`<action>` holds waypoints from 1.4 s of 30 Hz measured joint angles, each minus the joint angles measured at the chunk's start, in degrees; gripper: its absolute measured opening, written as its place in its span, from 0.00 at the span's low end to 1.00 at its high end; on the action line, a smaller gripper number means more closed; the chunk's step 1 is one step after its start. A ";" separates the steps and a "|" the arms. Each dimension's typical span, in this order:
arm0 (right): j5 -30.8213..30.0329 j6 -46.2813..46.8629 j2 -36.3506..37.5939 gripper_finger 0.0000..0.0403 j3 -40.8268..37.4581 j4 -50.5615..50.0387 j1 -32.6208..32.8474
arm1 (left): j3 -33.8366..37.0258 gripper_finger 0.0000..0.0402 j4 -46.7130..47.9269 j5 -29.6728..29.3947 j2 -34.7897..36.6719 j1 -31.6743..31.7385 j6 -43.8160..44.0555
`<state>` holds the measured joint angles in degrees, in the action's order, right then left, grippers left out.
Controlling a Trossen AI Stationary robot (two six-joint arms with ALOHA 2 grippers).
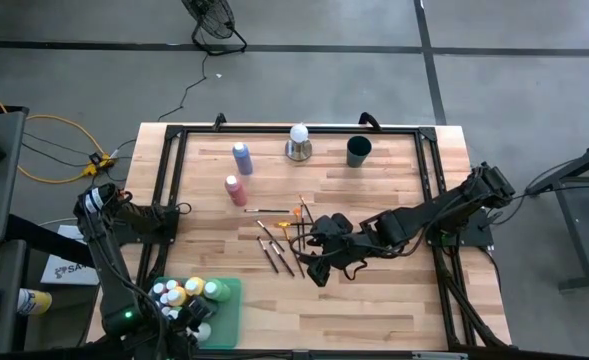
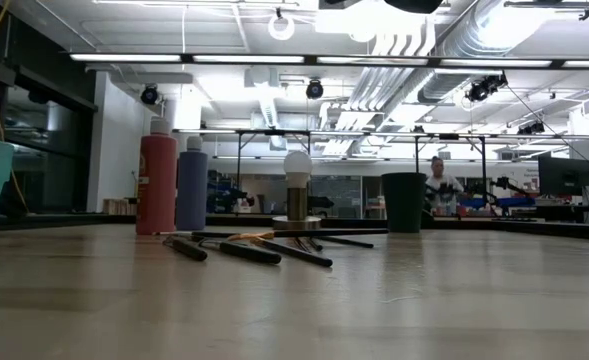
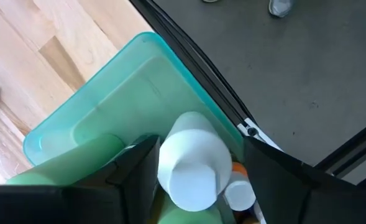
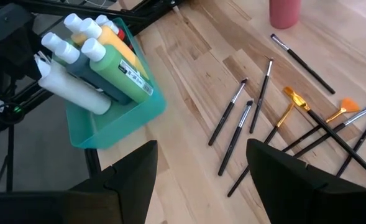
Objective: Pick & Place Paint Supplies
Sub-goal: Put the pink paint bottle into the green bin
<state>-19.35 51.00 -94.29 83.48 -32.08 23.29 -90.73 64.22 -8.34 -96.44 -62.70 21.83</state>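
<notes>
A teal bin (image 1: 230, 312) at the table's near left corner holds several paint bottles: green (image 4: 117, 74), yellow (image 4: 114, 38) and white (image 3: 192, 163). My left gripper (image 3: 198, 180) is open over the bin, a finger on each side of the white bottle. A pink bottle (image 1: 236, 190) and a blue-purple bottle (image 1: 242, 158) stand upright on the wood. Several brushes (image 1: 277, 243) lie flat at mid-table. My right gripper (image 4: 198, 186) is open above the table, just right of the brushes (image 4: 251, 118), and touches nothing. My left gripper's fingers (image 3: 136, 168) stand on either side of the white bottle's upper body (image 3: 189, 134), coming from above into the bin. Teal shows between the bottle and one finger. Whether the other finger touches it, I cannot tell. The bottle leans tilted among the others.
A white ball on a metal base (image 1: 298, 143) and a dark green cup (image 1: 358, 151) stand near the far edge. A black frame (image 1: 174, 180) borders the tabletop. Bare wood lies along the near edge, right of the bin. A person (image 2: 439, 180) is in the room behind.
</notes>
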 joint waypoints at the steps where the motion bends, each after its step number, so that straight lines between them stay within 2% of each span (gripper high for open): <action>1: 0.14 0.00 0.01 0.59 0.00 0.02 0.00 | -0.33 0.55 0.16 0.00 0.00 0.04 0.38; 4: 1.59 -0.03 0.01 0.59 0.00 0.00 -0.02 | -2.90 0.52 0.86 -0.30 0.02 0.09 0.95; 9: 0.82 -0.50 2.64 0.59 0.00 -2.35 0.80 | -9.93 0.46 6.00 -6.59 0.05 2.05 1.02; 12: -4.05 -2.69 4.59 0.59 0.02 -4.43 2.28 | -15.23 0.43 11.50 -13.59 0.27 3.27 2.13; 16: -15.77 -4.28 6.83 0.59 0.02 -8.35 5.62 | -21.05 0.39 17.06 -23.15 0.52 5.67 3.86; 18: -20.20 -4.01 7.96 0.59 -0.71 -9.28 7.34 | -23.35 0.38 19.16 -26.20 0.97 7.61 4.16; 20: -20.80 -2.10 9.26 0.59 -2.63 -9.22 7.71 | -24.41 0.37 20.59 -27.19 2.05 10.12 4.17; 23: -20.03 0.88 12.15 0.59 -8.27 -6.69 8.08 | -24.34 0.35 21.46 -27.10 4.03 14.05 4.13; 35: -19.30 1.83 31.22 0.59 -43.49 30.89 5.49 | -23.93 0.34 22.99 -27.10 12.22 27.94 3.42; 42: -14.18 -0.88 43.13 0.59 -58.09 43.19 0.66 | -23.87 0.34 22.95 -27.08 13.33 37.11 0.73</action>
<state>-33.53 50.12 -51.16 25.39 11.11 23.95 -114.61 87.18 -35.42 -83.11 -25.59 22.56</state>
